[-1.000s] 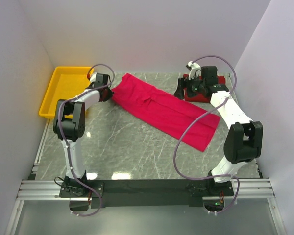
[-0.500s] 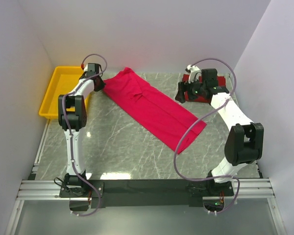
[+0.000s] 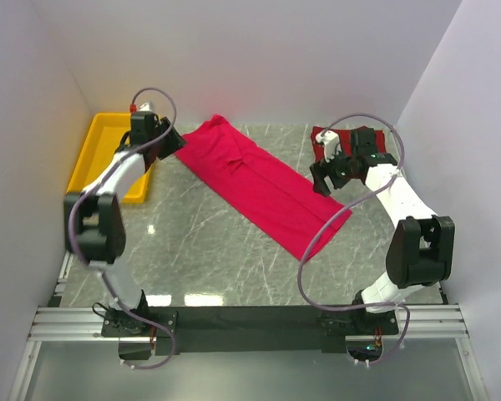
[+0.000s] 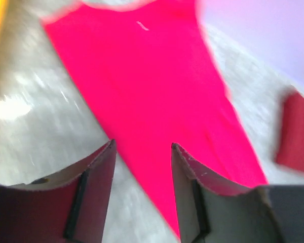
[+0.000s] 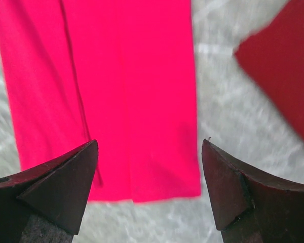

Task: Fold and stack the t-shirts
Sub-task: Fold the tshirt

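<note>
The pink shirt [image 3: 259, 185] lies long across the middle, likely ready for another fold. The dark red shirt [image 3: 321, 134] waits upper right for stacking. The left gripper [image 4: 142, 147] and right gripper [image 5: 149, 144] hang by the pink ends, the left half open, the right spread wide, both empty.

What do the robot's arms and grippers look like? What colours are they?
Both the left arm and the right arm have white tube-shaped links with chunky black joints. A greyish-purple cable loops loosely along each arm. The left gripper has dark, flat-sided fingers. The right gripper has dark, pointed wedge-shaped fingers.
</note>
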`<state>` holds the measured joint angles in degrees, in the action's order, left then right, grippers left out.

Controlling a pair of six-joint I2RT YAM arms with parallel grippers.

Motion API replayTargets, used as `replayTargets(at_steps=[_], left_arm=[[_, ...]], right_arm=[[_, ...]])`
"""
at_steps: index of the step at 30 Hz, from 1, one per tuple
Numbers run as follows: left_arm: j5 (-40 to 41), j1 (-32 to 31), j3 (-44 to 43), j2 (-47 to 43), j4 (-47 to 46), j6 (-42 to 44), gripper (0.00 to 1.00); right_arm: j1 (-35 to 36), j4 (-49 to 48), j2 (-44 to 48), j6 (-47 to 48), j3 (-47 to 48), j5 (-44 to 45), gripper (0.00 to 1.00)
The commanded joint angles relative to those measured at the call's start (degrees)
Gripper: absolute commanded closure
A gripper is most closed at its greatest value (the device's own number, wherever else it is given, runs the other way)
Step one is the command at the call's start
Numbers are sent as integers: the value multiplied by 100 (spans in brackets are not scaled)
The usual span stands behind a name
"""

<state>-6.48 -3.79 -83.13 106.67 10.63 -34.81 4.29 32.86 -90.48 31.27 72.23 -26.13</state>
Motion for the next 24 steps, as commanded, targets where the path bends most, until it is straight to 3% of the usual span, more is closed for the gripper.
replayTargets(at_steps=[1,6,9,18,24], left_arm=[[-871,-279,1227,-1270,-641,-350,46],[-1215,-1025,3596,-2499,-1931,-2018,46],[-952,-1621,4452,-2915,-2530,-2863,45],[550,-3669,5535,-2661,-3471,-5684,46],[1472,-4611,5203,-1827,-3797,-6740,46]], right_arm=[[-315,686,-93,582,-112,-41,12],[-333,1168,337,1283,-841,-594,12],[-324,1389,706,1654,-1263,-841,12],[-385,564,1471,646,-1897,-138,12],[-577,265,1445,249,-1888,-173,12]])
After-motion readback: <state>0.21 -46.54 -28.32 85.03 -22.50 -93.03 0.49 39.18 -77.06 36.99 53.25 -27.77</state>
